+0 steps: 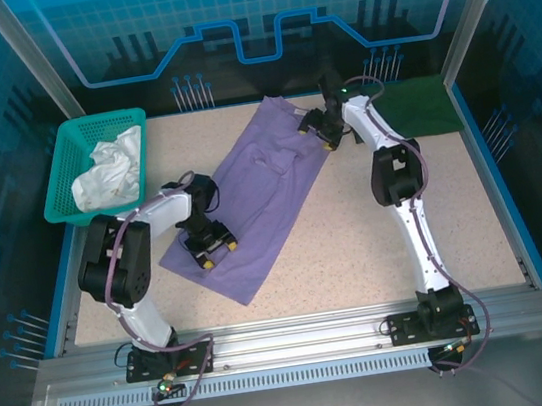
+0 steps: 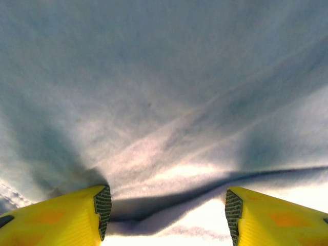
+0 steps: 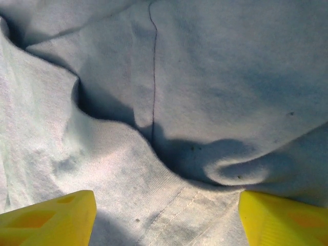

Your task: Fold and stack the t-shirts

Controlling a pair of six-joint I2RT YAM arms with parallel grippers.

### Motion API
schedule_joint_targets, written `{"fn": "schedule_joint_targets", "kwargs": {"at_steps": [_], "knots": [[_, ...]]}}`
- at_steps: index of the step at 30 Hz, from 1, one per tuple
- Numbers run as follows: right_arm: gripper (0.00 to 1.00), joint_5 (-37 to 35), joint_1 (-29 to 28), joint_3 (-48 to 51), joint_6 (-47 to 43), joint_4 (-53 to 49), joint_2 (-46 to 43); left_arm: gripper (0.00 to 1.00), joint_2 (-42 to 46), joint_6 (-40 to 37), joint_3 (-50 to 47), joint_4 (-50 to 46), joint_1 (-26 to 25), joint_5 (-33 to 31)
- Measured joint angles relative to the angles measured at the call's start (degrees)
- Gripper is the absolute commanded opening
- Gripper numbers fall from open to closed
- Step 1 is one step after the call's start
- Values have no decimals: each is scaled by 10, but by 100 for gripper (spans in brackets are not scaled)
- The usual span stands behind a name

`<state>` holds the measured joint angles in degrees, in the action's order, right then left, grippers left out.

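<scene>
Two grippers, both spread wide and clamping nothing: the left gripper sits on the near end of the one lavender t-shirt, and the right gripper on its far end. One dark green t-shirt lies in the far right corner of the counter, partly cut off by the right arm. The lavender shirt's long axis runs diagonally from near left to far right. I cannot tell which end is its neck.

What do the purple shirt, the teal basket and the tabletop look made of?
Purple shirt: soft matte knit cloth, likely cotton jersey; it creases, and fine ribs and a stitched seam show close up. Basket: teal plastic, judging by its moulded mesh walls. Tabletop: hard speckled beige surface, perhaps laminate.
</scene>
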<state>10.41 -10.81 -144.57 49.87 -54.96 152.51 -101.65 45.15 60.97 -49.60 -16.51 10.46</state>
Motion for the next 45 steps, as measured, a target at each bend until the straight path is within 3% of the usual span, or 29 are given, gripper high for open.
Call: {"fn": "schedule_joint_targets", "kwargs": {"at_steps": [4, 9, 11, 13, 15, 18, 21, 25, 34, 40, 45], "knots": [[77, -15, 7, 87, -14, 7, -62, 67, 3, -1, 27, -35, -8, 10], [74, -29, -12, 301, -25, 50, -231, 69, 20, -5, 150, -86, -8, -40], [68, -28, -39, 376, -25, 74, -296, 62, 24, -11, 200, -87, -7, -62], [61, -25, -86, 437, -24, 96, -347, 42, 19, -18, 242, -85, -4, -76], [48, -22, -147, 485, -23, 119, -373, 27, -1, -33, 283, -82, 1, -81], [32, -3, -230, 545, -16, 147, -373, 25, -55, -51, 327, -68, 7, -82], [22, 7, -275, 577, -14, 146, -356, 23, -117, -63, 349, -54, 11, -83], [19, 7, -300, 588, -21, 144, -338, 26, -163, -77, 333, -41, 19, -92], [17, 8, -322, 578, -52, 121, -315, 30, -134, -91, 189, 1, 68, -102], [18, 27, -294, 621, -81, 122, -337, 32, -79, -89, 101, 33, 51, -73], [19, 34, -231, 696, -101, 112, -388, 35, -65, -72, 75, 36, -4, -24]]}}
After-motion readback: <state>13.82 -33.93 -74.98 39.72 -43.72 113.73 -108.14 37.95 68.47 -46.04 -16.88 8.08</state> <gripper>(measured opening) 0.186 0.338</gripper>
